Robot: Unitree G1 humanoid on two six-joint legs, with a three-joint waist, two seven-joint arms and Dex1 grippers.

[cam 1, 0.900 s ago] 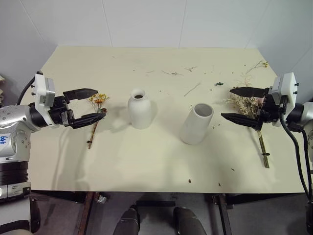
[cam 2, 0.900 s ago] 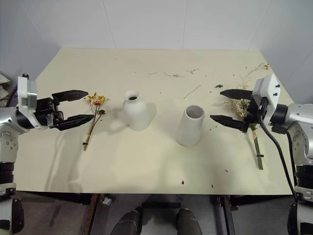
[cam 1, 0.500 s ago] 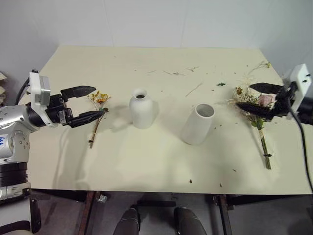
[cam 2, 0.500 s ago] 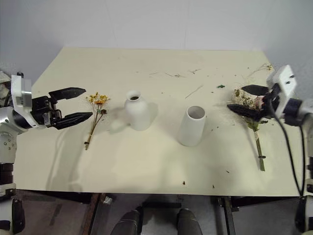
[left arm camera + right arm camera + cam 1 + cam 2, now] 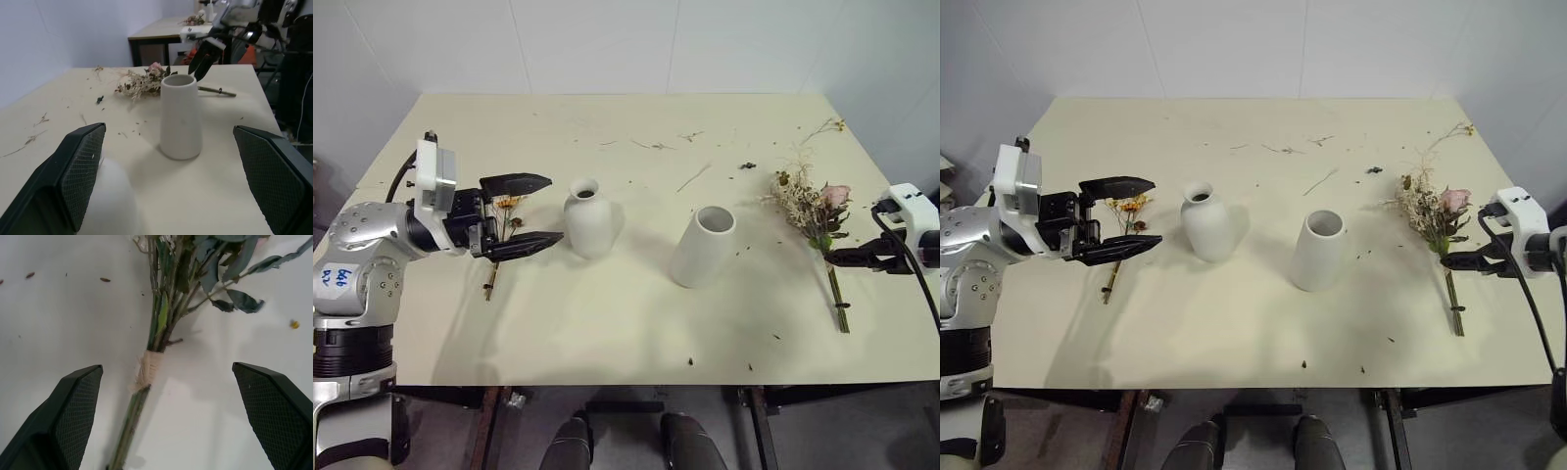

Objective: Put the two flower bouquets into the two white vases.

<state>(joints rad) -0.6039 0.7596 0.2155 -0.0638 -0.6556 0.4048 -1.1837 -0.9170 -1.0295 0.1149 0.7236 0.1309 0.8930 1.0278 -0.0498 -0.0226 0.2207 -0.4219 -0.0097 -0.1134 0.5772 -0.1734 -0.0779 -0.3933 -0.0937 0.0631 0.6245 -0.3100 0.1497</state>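
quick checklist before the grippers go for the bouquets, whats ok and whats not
1. Right gripper open, stems of the large bouquet between its fingers: ok.
2. Left gripper open beside the small bouquet: ok.
3. Left gripper lined up on the small bouquet's stems: not ok.
4. Rounded vase upright, mouth clear: ok.
5. Cylinder vase upright, mouth clear: ok.
6. Either bouquet already gripped: not ok, both lie on the table.
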